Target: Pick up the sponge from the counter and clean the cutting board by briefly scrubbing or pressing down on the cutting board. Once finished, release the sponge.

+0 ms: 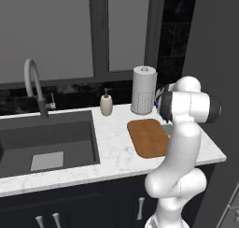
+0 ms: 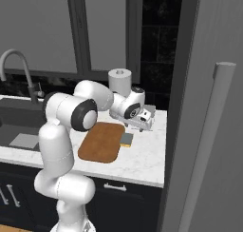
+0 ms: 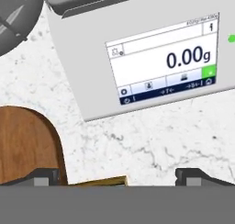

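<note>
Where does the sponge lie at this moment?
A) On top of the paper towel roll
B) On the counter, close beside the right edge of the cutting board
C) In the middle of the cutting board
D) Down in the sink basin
B. In the right base view the sponge rests on the white counter next to the cutting board, while the gripper hangs above it with its fingers apart.

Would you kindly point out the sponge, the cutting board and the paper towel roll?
sponge [image 2: 126,140], right base view, top face.
cutting board [image 1: 148,137], left base view, bare middle.
paper towel roll [image 1: 143,91], left base view, side.
</note>
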